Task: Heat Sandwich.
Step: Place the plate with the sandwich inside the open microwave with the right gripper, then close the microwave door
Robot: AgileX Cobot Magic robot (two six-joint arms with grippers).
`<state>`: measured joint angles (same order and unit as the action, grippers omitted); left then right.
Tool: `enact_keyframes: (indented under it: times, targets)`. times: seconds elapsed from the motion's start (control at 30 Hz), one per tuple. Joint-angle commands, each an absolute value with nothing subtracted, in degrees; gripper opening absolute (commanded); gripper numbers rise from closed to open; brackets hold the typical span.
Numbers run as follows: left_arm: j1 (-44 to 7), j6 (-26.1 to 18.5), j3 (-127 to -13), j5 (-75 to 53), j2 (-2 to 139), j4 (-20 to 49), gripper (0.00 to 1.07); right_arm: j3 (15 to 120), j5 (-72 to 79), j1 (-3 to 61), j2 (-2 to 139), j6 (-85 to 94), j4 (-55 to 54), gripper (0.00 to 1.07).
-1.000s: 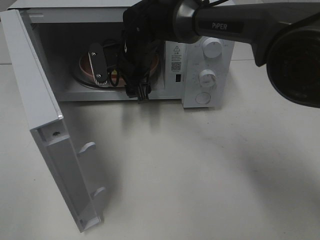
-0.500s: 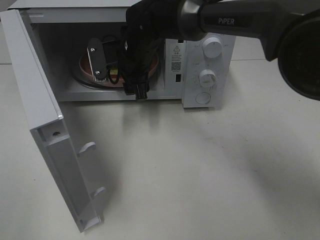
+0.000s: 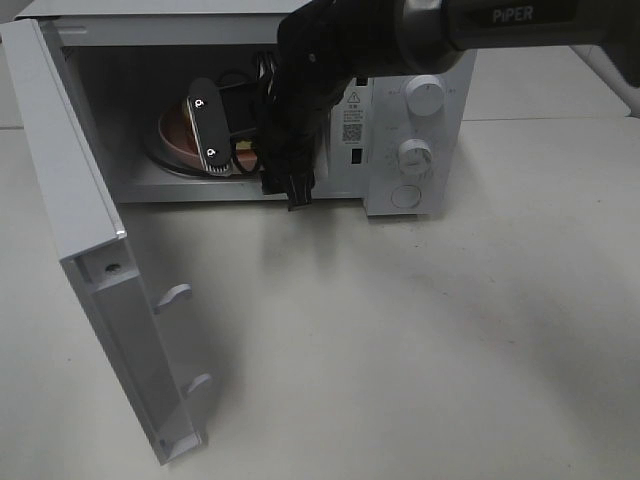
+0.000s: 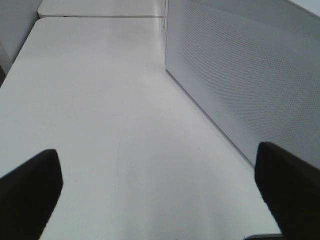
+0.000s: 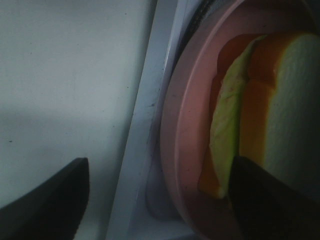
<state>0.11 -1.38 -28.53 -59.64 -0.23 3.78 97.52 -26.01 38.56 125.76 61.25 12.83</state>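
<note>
Right tool (image 5: 160,167), jaws wide open and empty, sits at the microwave (image 3: 415,120) mouth; sandwich (image 5: 280,100) on pink plate (image 5: 185,125) lies just ahead, deeper inside, off toward one jaw.

Right arm (image 3: 480,25) black, white PiPER lettering; black wrist, cables; black two-screw finger (image 3: 210,128).

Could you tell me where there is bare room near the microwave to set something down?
The table in front of the microwave, right of its open door, is bare. The cavity is crowded with plate, sandwich and right gripper.
</note>
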Motion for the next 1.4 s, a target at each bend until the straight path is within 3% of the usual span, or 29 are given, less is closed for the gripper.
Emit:
enact_keyframes:
  times: [0.03,1.4]
  targets:
    - [0.00,-1.32,-28.36,-59.30,-1.38,3.90,1.00,93.16,-23.15,38.67,122.44,60.85,13.01,0.75]
    - [0.00,-1.32,-28.36,-59.30,-1.38,3.90,1.00,52.02,-16.67,38.73,89.61,45.44,12.78,0.75]
